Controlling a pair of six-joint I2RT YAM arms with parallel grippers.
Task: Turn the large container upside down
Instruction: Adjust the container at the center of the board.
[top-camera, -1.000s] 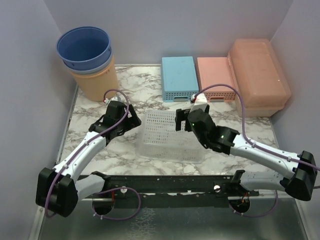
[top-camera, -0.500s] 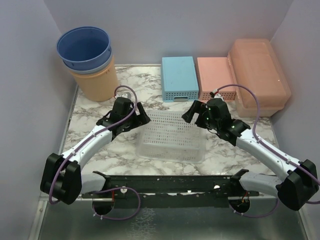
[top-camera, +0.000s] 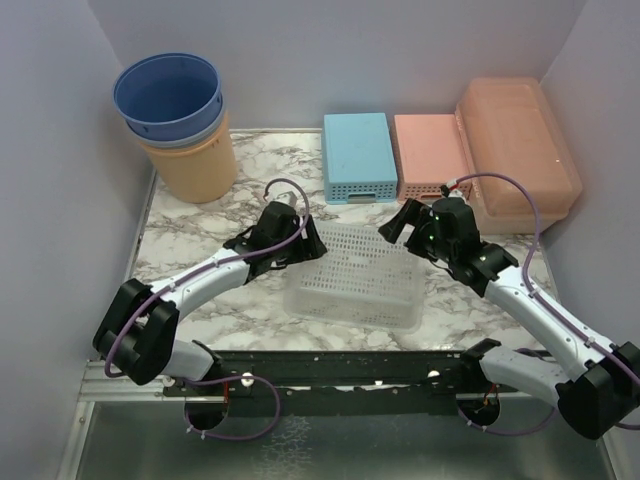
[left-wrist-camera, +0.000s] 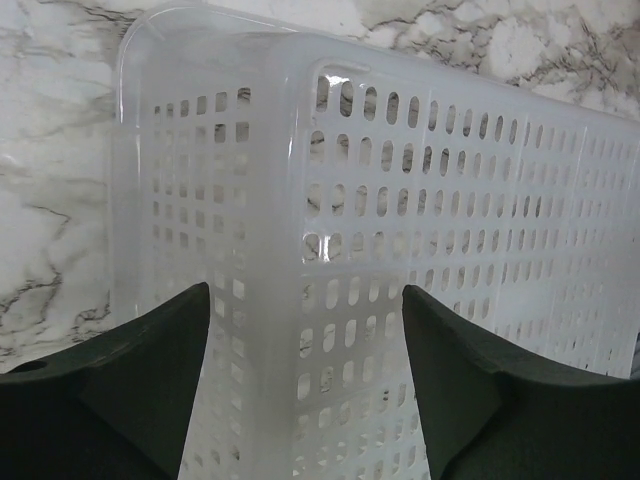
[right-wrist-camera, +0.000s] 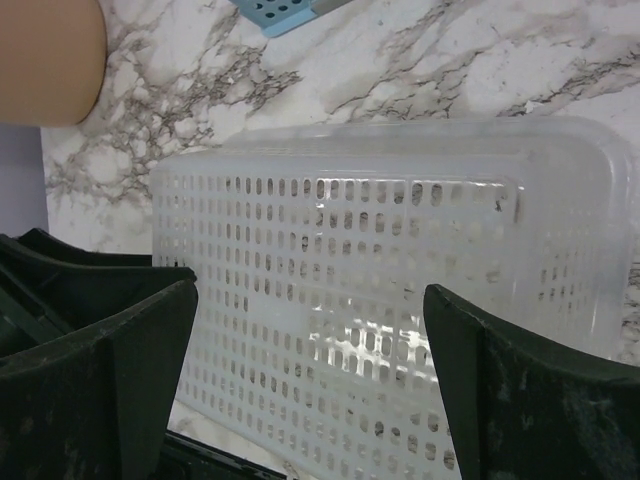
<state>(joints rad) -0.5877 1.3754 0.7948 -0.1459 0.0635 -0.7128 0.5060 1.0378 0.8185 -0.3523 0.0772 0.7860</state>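
Note:
A peach-orange lidded box stands at the back right, and neither gripper touches it. In the middle lies the large container, a clear perforated basket (top-camera: 355, 275), its holed face up. My left gripper (top-camera: 305, 243) is at that basket's far left corner. In the left wrist view the corner of the basket (left-wrist-camera: 400, 150) rises between the parted jaws of my left gripper (left-wrist-camera: 305, 295); contact is not clear. My right gripper (top-camera: 405, 222) hovers wide open over the basket's far right corner. The right wrist view shows the basket (right-wrist-camera: 400, 220) beneath my right gripper (right-wrist-camera: 310, 290).
A pink perforated basket (top-camera: 430, 150) and a blue one (top-camera: 358, 155) sit at the back centre. Stacked blue buckets (top-camera: 170, 95) top an orange bucket (top-camera: 190, 165) at the back left. Grey walls close in three sides. A black rail (top-camera: 330, 365) runs along the near edge.
My left gripper moved right onto the clear basket's corner, jaws narrowing. The basket shifted right and turned slightly. My right gripper drew back toward the far right.

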